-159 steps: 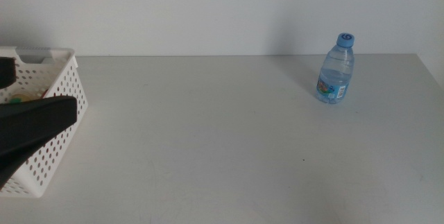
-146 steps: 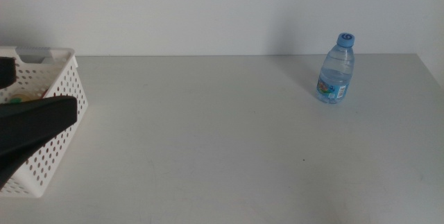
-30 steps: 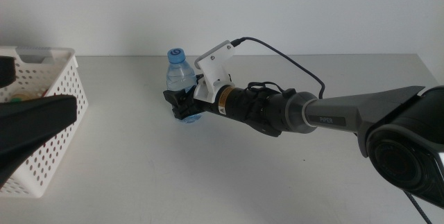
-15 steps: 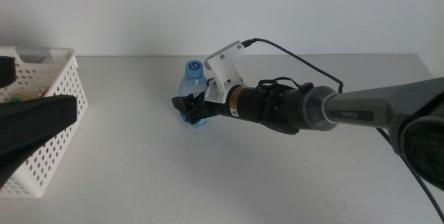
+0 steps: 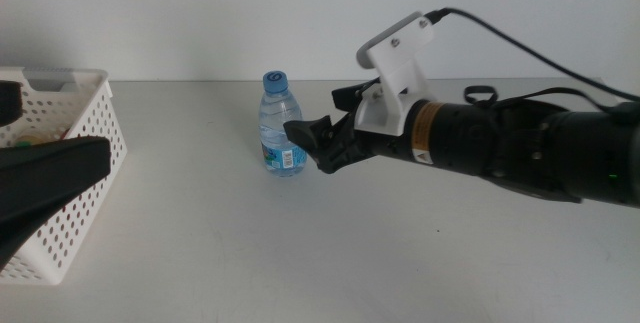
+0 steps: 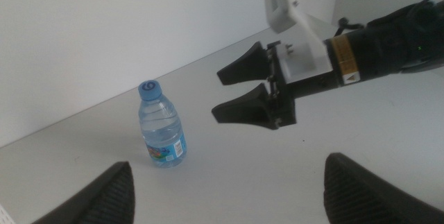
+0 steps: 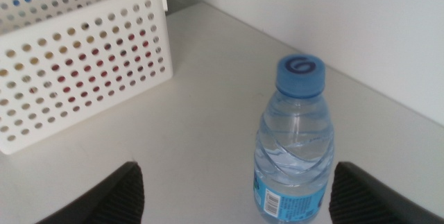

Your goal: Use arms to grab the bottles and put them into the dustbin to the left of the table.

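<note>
Right gripper (image 5: pixel 318 143) has its two dark jaws spread wide, just beside the little water bottle (image 5: pixel 281 124) and not touching it. That bottle stands upright on the table (image 5: pixel 330 253), well apart from the white dustbin (image 5: pixel 82 153). Left gripper (image 6: pixel 229 189) waits over the dustbin, jaws wide too.

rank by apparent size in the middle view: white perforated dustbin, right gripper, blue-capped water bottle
1. White perforated plastic dustbin, cut off by the frame edge.
2. Right gripper, open; it sits nearer the camera.
3. Clear blue-capped water bottle.
</note>
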`<state>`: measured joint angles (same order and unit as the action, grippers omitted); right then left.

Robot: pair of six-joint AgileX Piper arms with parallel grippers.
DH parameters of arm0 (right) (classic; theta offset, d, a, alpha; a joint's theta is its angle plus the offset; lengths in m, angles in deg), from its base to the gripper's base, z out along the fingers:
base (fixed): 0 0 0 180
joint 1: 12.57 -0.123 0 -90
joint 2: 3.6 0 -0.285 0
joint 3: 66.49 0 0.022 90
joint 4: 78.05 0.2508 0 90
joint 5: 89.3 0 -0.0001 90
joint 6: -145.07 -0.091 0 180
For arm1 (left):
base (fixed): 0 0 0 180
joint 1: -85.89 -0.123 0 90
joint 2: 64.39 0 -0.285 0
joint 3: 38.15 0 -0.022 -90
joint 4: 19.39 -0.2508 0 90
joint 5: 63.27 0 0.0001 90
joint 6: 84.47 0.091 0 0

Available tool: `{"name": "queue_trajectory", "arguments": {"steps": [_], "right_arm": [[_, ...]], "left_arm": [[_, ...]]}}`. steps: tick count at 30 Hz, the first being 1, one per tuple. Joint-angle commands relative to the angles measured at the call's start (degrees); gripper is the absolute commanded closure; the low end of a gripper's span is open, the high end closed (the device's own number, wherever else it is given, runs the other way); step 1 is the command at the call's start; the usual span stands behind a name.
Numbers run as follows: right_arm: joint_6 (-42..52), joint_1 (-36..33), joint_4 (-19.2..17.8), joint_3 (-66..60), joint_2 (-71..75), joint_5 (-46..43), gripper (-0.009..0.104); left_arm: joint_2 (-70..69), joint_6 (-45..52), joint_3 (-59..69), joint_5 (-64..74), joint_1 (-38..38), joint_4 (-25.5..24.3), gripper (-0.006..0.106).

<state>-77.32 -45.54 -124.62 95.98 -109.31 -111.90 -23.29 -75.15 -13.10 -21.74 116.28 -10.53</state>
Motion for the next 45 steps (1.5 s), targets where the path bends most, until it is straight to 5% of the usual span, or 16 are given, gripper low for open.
{"name": "queue_trajectory", "arguments": {"steps": [1,7,13,16,20,24,28,32,35,42,45], "right_arm": [[-5.1,0.4,-4.4,-0.8,9.0,0.3,0.017],[-26.2,0.4,-23.3,-5.9,24.2,6.8,0.018],[-48.6,0.4,-47.1,-12.6,37.9,6.2,0.018],[-56.5,0.4,-50.9,-15.9,43.4,6.2,0.019],[-50.4,0.4,-41.3,-19.9,48.3,6.6,0.020],[-35.8,0.4,-25.8,-23.1,50.6,8.5,0.020],[-17.3,0.4,-8.9,-24.4,51.5,14.0,0.020],[2.0,0.3,13.2,-24.2,52.1,21.8,0.020],[16.7,0.3,25.9,-23.5,52.4,27.1,0.020],[42.8,0.3,47.3,-22.8,53.7,33.1,0.020],[50.3,0.3,52.2,-22.8,54.3,34.4,0.020]], "left_arm": [[0.4,-0.4,-1.4,-4.6,0.5,0.9,0.007],[0.4,-0.4,-1.4,-4.6,0.5,0.8,0.007],[0.4,-0.4,-1.4,-4.6,0.5,0.8,0.007],[0.4,-0.4,-1.4,-4.6,0.5,0.8,0.007],[0.4,-0.4,-1.4,-4.6,0.5,0.8,0.007],[0.4,-0.4,-1.4,-4.6,0.5,0.8,0.007],[0.4,-0.4,-1.4,-4.6,0.5,0.8,0.007],[0.4,-0.4,-1.4,-4.6,0.5,0.8,0.007],[0.4,-0.4,-1.4,-4.6,0.5,0.8,0.007],[0.4,-0.4,-1.4,-4.6,0.5,0.8,0.007],[0.4,-0.4,-1.4,-4.6,0.5,0.8,0.007]]}}
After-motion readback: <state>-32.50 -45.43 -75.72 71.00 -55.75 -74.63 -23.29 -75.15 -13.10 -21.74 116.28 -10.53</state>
